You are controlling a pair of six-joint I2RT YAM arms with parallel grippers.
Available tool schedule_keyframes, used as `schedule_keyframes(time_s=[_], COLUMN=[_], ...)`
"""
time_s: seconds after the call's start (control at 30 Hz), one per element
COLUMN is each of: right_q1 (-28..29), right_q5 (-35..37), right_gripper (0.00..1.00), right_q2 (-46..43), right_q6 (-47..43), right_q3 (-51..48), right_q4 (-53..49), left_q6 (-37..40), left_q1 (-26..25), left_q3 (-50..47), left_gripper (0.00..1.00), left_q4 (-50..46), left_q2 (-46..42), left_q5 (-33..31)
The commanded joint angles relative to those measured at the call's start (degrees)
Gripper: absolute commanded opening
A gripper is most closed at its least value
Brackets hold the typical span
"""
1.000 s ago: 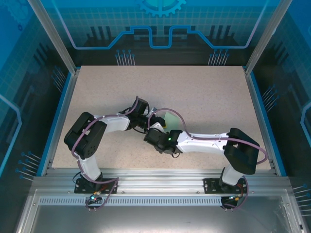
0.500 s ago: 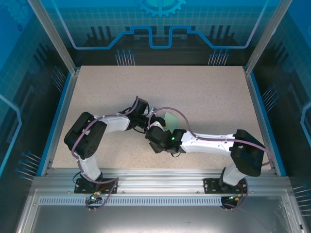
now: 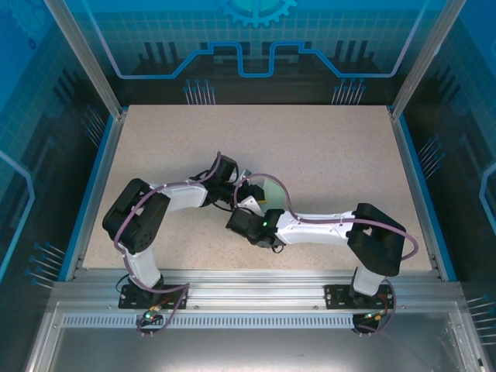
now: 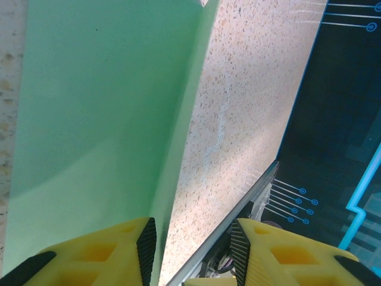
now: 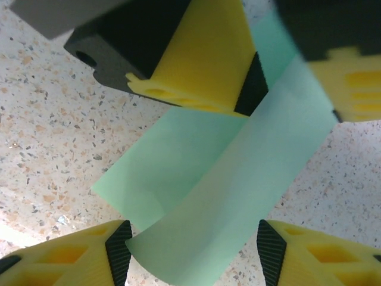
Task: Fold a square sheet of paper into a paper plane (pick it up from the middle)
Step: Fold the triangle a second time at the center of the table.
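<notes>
The square sheet of paper [image 3: 273, 188] is pale mint green and lies mid-table, partly folded. In the right wrist view one flap of the paper [image 5: 238, 179] curls over a flatter layer. My right gripper [image 5: 193, 247] is open and straddles that flap, its left pad just touching the flap's edge. My left gripper [image 3: 242, 188] meets it from the left. One of its yellow fingers [image 5: 202, 65] rests on the paper. In the left wrist view my left gripper [image 4: 191, 247] is open with bare table between the jaws, and the paper [image 4: 101, 119] runs along its left finger.
The speckled table [image 3: 325, 147] has free room on all sides of the arms. A metal rail [image 4: 238, 214] and blue-lit enclosure walls [image 3: 434, 178] border it. Both arms crowd together at the table's middle [image 3: 248, 205].
My right gripper has opened from nearly shut and now straddles the curled flap. The right arm swung slightly right, then back left. The left arm has stayed still.
</notes>
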Motion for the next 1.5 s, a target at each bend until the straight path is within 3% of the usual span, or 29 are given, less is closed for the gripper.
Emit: schedule_keyframes(time_s=[0.0, 0.37, 1.03, 1.17, 1.27, 1.47], right_q1=[0.45, 0.45, -0.58, -1.22, -1.65, -2.5], right_q5=[1.69, 0.27, -2.29, -3.49, -4.09, -6.0], right_gripper=[0.57, 0.53, 0.24, 0.22, 0.27, 0.18], right_q2=[0.42, -4.64, -6.58, -6.72, -6.91, -7.07], right_q6=[1.66, 0.34, -1.4, -1.98, -2.12, -2.51], right_q3=[0.35, -2.55, -1.53, -1.49, -1.65, -2.07], right_q4=[-0.22, 0.41, -1.39, -1.55, -1.56, -1.05], left_q6=[-0.56, -0.34, 0.38, 0.54, 0.66, 0.76], left_q1=[-0.56, -0.56, -0.58, -0.6, -0.54, -0.6], left_q3=[1.4, 1.62, 2.0, 2.06, 2.06, 2.14], left_gripper=[0.42, 0.42, 0.42, 0.42, 0.42, 0.42], left_q4=[-1.14, -1.9, -3.26, -3.52, -3.52, -3.65], left_q2=[-0.14, 0.18, 0.1, 0.14, 0.21, 0.17], left_q5=[2.1, 1.58, 1.05, 0.92, 0.96, 0.97])
